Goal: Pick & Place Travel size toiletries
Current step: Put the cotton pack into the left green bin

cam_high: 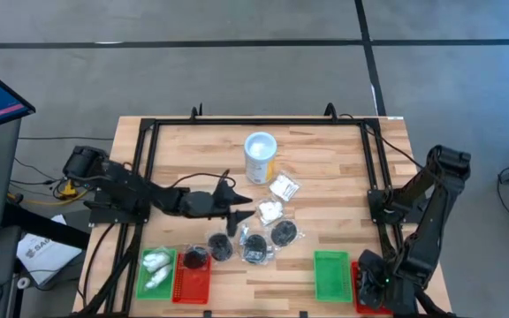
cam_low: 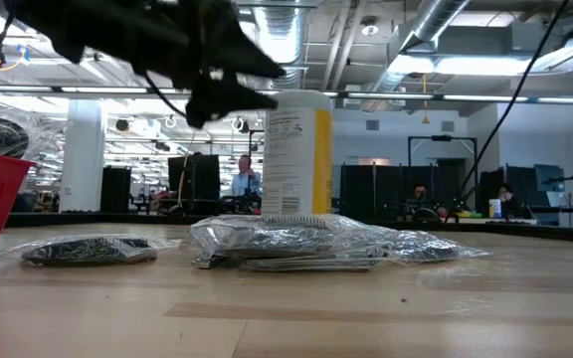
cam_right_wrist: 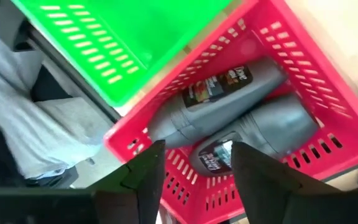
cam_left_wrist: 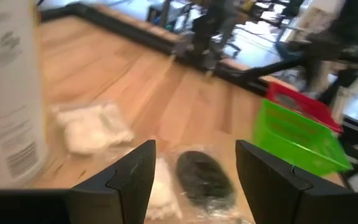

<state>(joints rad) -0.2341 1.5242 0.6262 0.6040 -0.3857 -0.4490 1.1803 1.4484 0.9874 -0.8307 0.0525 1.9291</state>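
Near the middle of the worktop [cam_high: 325,159] your loose packets [cam_high: 254,238] lie in a cluster in front of the white tub [cam_high: 261,157]: white ones close to the tub, black round ones toward the front edge. Your left gripper [cam_high: 237,212] hangs well above the worktop with its jaws apart and empty, a black round packet [cam_left_wrist: 204,177] showing between the fingers. Expect these to be light, soft and slippery, since the clear wrap crinkles and slides, so pinch across the solid body inside, not the loose film. Your right gripper [cam_right_wrist: 194,168] hovers over the red tray [cam_right_wrist: 303,62] at the front right corner, jaws parted and holding nothing, with two dark grey bottles [cam_right_wrist: 229,93] lying inside. Those look stiffer and rounded; grip across the middle.
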